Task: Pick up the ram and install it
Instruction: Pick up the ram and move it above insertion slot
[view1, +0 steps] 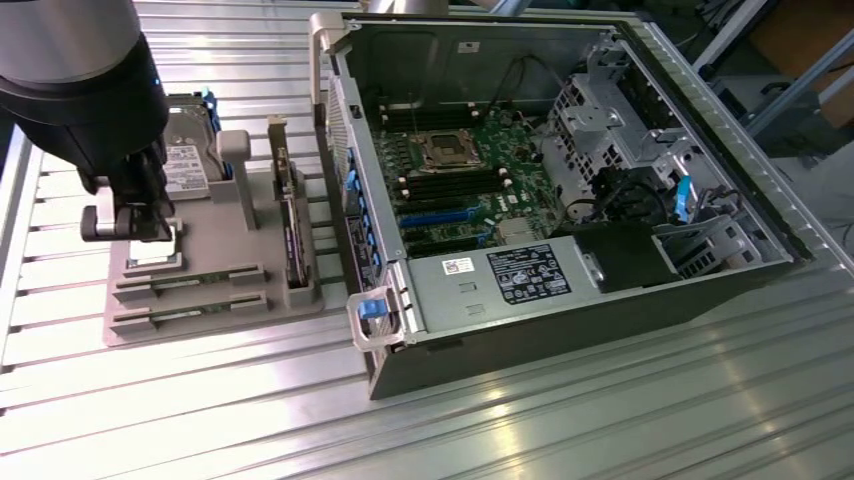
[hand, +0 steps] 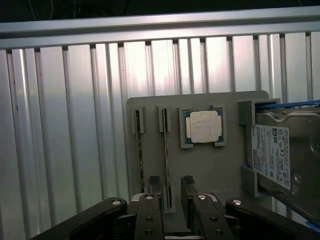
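text: none legible | labels: hard drive (hand: 270, 155), power supply (view1: 527, 272)

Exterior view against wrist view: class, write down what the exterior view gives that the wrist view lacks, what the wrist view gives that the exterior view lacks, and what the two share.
Exterior view: the open computer case with its motherboard, and the expansion card standing on edge in the grey tray.
Wrist view: the whole of the square silver CPU chip in its tray pocket.
Shared: the grey tray, the hard drive, two ram sticks lying in their slots, and the open pincer over the tray, with one stick between its fingertips in the wrist view.
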